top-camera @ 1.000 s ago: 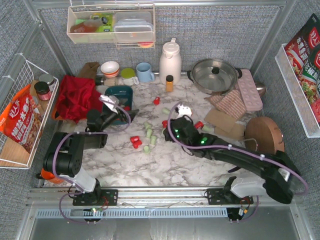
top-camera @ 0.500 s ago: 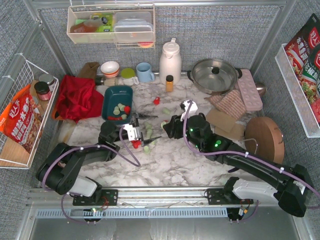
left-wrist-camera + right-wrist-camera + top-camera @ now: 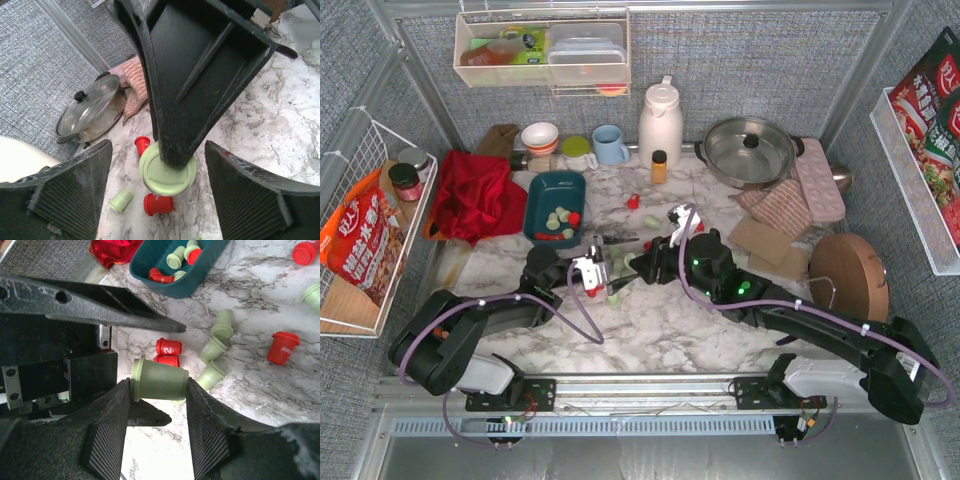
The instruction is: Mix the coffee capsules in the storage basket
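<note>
My right gripper (image 3: 157,390) is shut on a pale green coffee capsule (image 3: 160,380), held sideways above the marble. My left gripper (image 3: 160,195) faces it with jaws open wide on either side of that capsule (image 3: 167,172), touching nothing. Seen from above, both grippers (image 3: 605,270) (image 3: 635,265) meet mid-table. The teal storage basket (image 3: 535,195) behind them holds several red and green capsules (image 3: 560,218). More capsules lie loose on the table: a red pair (image 3: 168,347), several green ones (image 3: 212,347) and three single red ones (image 3: 282,347).
At the back stand a white jug (image 3: 660,120), an amber bottle (image 3: 659,166), a lidded pot (image 3: 750,150), a blue mug (image 3: 610,145) and bowls. A red cloth (image 3: 475,195) lies left of the basket. A pink tray (image 3: 817,178) and wooden disc (image 3: 847,265) sit right.
My left gripper left the basket and came to mid-table in front of the right gripper. My right gripper shifted left, still carrying the green capsule.
</note>
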Action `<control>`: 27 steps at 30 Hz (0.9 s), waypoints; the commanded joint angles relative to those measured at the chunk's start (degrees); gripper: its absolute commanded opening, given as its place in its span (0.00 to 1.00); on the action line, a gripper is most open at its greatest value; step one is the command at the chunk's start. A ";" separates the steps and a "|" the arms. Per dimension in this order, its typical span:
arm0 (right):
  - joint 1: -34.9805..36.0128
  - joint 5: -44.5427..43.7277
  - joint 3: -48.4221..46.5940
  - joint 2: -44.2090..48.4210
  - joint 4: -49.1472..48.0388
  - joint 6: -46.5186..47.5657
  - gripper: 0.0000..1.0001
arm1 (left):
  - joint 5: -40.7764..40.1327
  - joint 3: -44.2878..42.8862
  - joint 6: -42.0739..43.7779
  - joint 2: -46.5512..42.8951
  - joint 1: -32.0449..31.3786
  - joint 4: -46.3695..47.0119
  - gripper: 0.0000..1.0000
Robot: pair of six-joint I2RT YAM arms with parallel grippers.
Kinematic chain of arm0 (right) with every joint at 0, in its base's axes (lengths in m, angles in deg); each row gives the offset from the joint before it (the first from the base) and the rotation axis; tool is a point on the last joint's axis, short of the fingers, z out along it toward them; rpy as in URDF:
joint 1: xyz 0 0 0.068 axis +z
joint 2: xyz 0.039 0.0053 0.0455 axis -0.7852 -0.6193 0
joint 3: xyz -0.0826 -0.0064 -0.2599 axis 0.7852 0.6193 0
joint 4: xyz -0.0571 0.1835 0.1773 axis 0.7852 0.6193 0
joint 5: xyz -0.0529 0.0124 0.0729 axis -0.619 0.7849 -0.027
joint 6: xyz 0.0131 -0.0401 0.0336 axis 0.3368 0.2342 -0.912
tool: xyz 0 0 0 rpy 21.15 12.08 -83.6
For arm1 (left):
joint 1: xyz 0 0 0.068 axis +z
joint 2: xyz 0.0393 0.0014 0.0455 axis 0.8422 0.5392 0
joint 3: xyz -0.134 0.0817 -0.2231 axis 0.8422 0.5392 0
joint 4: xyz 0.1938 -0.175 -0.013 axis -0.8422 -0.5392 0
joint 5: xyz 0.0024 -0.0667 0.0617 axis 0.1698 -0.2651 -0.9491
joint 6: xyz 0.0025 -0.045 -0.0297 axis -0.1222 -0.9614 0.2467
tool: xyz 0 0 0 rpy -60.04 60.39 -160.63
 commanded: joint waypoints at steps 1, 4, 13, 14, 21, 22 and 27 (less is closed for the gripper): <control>0.15 2.14 0.17 -1.15 -5.60 -2.36 0.45 | -0.08 0.08 1.67 -0.75 -0.52 -0.64 0.78; 0.18 2.37 0.10 -1.57 -6.13 -2.81 0.45 | -0.08 -0.15 2.59 -0.97 -0.67 -2.43 0.70; 0.18 0.98 0.14 -0.39 -5.06 -2.88 0.50 | -2.14 -1.76 4.44 -2.04 -0.69 -8.98 0.46; 0.18 0.63 -0.02 -0.30 -4.48 -2.82 0.53 | -2.52 -1.83 4.36 -1.99 -0.71 -9.09 0.45; 0.01 -4.36 -0.61 2.06 0.74 -0.99 0.68 | -8.19 -1.95 5.24 -1.69 1.60 -11.48 0.45; 0.00 -5.48 -0.65 2.48 1.64 -0.48 0.68 | -8.70 -1.94 4.92 -1.34 3.00 -11.22 0.45; 0.05 -7.38 -2.90 0.71 8.76 2.32 0.68 | -11.48 -1.75 -3.98 1.93 15.25 -0.27 0.45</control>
